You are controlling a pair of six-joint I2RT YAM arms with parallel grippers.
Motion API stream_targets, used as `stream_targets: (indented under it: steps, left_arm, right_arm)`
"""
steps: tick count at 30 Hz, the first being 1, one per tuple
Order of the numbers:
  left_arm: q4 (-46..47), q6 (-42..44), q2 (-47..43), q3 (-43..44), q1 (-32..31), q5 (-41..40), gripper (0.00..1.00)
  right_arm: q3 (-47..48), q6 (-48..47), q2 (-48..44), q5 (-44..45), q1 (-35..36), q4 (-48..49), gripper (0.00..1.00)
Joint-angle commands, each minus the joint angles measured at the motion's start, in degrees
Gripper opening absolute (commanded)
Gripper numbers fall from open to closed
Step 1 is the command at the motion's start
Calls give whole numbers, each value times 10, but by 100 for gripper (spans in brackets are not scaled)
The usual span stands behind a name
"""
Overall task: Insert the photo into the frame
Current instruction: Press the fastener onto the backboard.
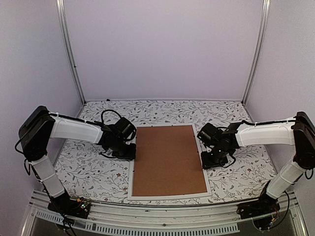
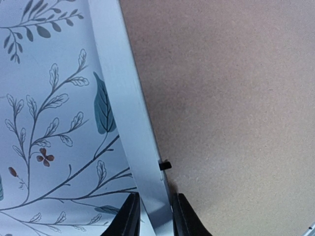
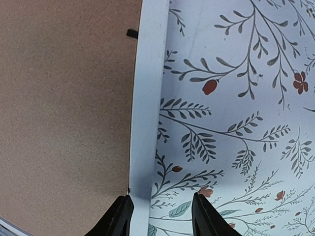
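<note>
The white frame (image 1: 132, 169) lies flat in the middle of the table with a plain brown backing board (image 1: 169, 160) filling it. The photo is hidden. My left gripper (image 1: 129, 151) is at the frame's left rail. In the left wrist view the rail (image 2: 125, 98) runs between the two fingers, and the gripper (image 2: 155, 216) is closed on it. My right gripper (image 1: 206, 160) is at the frame's right rail. In the right wrist view it is open (image 3: 162, 216), with one finger by the rail (image 3: 147, 98) and the other over the tablecloth.
The floral tablecloth (image 1: 88, 167) covers the table around the frame. Small black retaining tabs (image 2: 165, 165) (image 3: 132, 33) sit at the board's edges. White walls and metal posts (image 1: 69, 54) enclose the back and sides.
</note>
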Motion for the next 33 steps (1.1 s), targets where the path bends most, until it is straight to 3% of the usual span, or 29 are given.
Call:
stream_targets:
  steps: [1, 33]
  left_arm:
    - [-7, 0, 8, -15, -9, -3, 25]
    - [-3, 2, 5, -21, -9, -2, 25]
  right_arm:
    - [-8, 9, 9, 2, 4, 3, 46]
    - [17, 0, 66, 10, 11, 3, 46]
